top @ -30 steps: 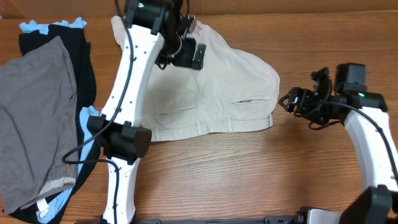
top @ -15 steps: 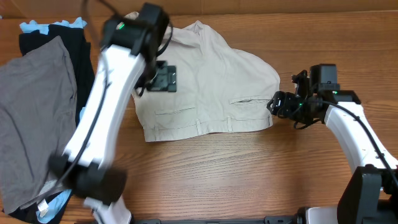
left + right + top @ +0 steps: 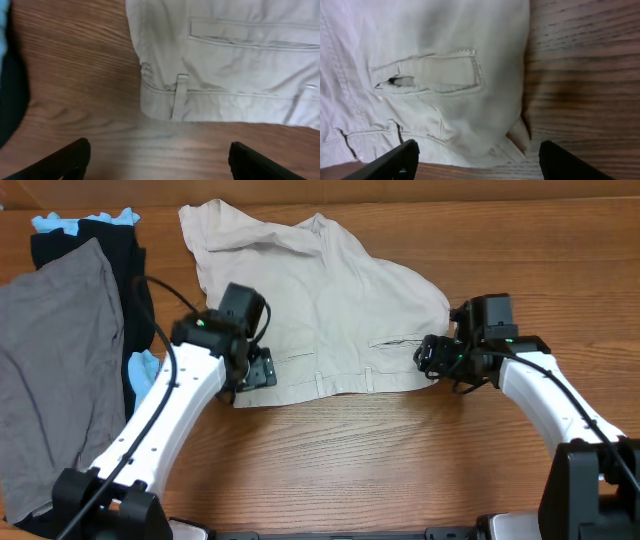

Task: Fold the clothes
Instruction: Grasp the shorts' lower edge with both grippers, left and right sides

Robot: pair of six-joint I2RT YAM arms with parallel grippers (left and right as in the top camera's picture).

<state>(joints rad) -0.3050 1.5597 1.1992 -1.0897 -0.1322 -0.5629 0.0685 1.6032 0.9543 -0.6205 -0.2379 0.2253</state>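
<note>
Shorts (image 3: 330, 300), khaki, one pair: we found them spread across the middle of the table (image 3: 400, 460), waistband toward the near edge, one leg rumpled toward the far-left corner. Left gripper (image 3: 256, 368): jaws wide apart, nothing held, poised above the waistband's left corner beside a belt loop (image 3: 179, 95). Right gripper (image 3: 430, 358): jaws likewise spread and empty, above the right waistband corner near the welt pocket (image 3: 432, 72). Handling, as we judged: light, limp cotton, prone to drape and crease; the stitched waistband offered the firmest pinch, one corner per gripper. Grey garment (image 3: 55, 370) lay by the left edge, apart.
</note>
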